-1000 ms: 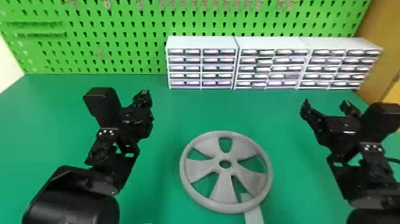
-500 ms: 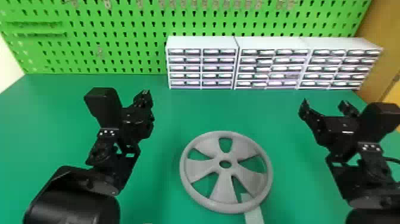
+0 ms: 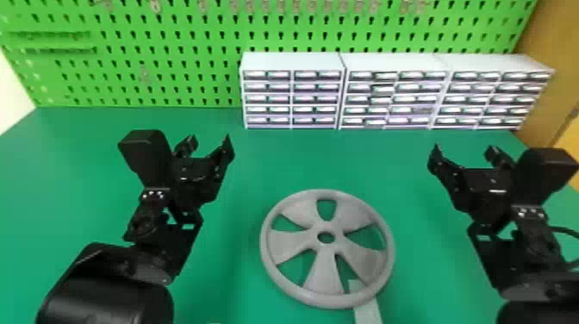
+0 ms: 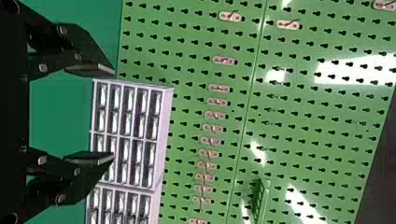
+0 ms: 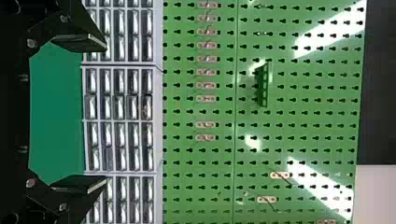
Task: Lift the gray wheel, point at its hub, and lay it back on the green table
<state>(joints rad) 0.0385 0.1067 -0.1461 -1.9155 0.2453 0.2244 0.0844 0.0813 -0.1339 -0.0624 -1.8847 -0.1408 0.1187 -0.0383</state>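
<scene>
To either side of the wheel [image 3: 323, 269], left fingers [image 3: 226, 151] and right fingers [image 3: 437, 161] spread wide (both empty)

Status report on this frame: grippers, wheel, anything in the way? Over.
Left gripper and right gripper open, empty. Gray wheel flat on green table. Pale strip under its near rim; nothing on top of it.

Table [image 3: 254, 163]: uniform deep green. Wheel [image 3: 324, 273]: plain gray. Strip [image 3: 368, 311], near edge: pale gray-green. Left end effector [image 3: 209, 144], right end effector [image 3: 464, 151]: black. Pegboard [image 3: 207, 54], far edge: brighter green, regular rows of dark keyhole slots. Drawer cabinets [image 3: 293, 61], far edge: whitish, gridded fronts. Panel [image 3: 549, 56], far right corner: tan-brown.
</scene>
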